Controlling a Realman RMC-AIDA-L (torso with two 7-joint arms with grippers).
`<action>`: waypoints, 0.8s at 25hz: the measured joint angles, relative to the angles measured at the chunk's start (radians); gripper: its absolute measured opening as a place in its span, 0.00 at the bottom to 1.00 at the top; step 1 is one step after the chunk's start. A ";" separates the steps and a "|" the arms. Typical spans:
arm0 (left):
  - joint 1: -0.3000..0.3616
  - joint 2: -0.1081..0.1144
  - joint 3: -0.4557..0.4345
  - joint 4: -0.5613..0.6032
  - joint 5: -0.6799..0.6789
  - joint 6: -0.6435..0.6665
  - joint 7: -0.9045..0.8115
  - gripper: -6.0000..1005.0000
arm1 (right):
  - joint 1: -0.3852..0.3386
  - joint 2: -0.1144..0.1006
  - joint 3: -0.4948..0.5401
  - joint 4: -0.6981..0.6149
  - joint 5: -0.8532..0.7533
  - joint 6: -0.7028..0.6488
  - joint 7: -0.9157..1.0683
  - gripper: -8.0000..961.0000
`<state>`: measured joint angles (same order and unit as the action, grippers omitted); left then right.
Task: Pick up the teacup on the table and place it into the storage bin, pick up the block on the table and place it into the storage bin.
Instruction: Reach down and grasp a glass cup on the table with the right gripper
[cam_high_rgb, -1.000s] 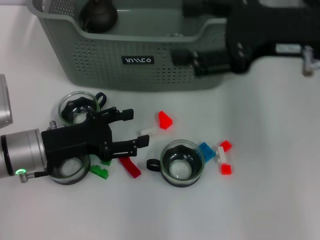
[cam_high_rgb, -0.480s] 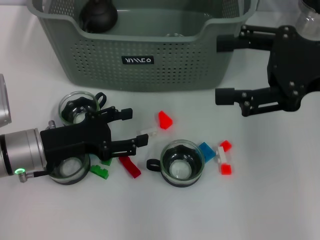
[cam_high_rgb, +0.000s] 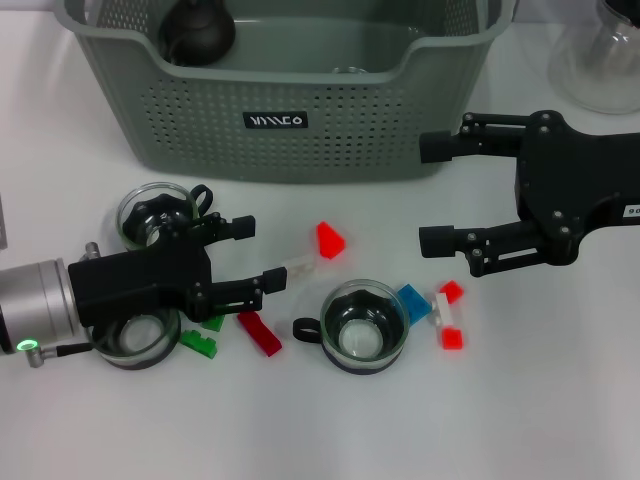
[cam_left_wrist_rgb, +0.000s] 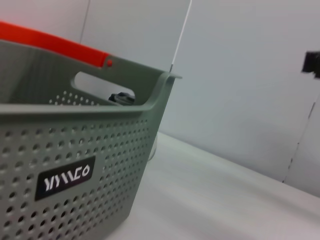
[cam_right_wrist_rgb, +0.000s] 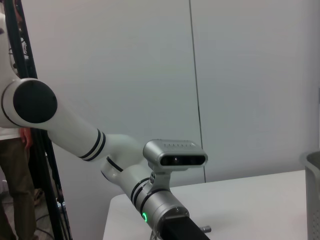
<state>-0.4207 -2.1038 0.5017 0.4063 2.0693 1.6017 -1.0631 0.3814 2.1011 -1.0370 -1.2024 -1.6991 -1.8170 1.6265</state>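
The grey-green storage bin stands at the back, and its perforated wall and label take up the left half of the left wrist view. Three glass teacups are on the table: one in the middle, one at the left, and one partly under my left arm. Small blocks lie around them: a red wedge, a white one, a long red one, a green one, a blue one and a red-and-white group. My left gripper is open, low over the table, its near fingertip close to the white block. My right gripper is open and empty, right of the bin.
A dark teapot and a glass item sit inside the bin. A clear glass vessel stands at the back right. The right wrist view shows my left arm with its wrist camera.
My right gripper has come away from above the bin, down to the table side at its right, open and empty. My left gripper has drawn back slightly to the left.
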 joint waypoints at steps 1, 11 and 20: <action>-0.001 0.000 0.000 0.004 -0.001 0.006 0.000 0.86 | 0.000 0.000 0.000 0.002 -0.001 0.001 0.000 0.95; -0.023 0.004 0.014 0.017 0.003 0.020 0.017 0.86 | 0.013 0.001 -0.006 0.030 -0.002 0.032 -0.053 0.95; -0.024 0.003 0.013 0.025 0.001 0.018 0.041 0.86 | 0.014 0.002 -0.011 0.076 0.003 0.067 -0.107 0.95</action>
<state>-0.4443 -2.1012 0.5146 0.4310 2.0700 1.6196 -1.0216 0.3951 2.1031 -1.0476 -1.1259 -1.6962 -1.7498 1.5198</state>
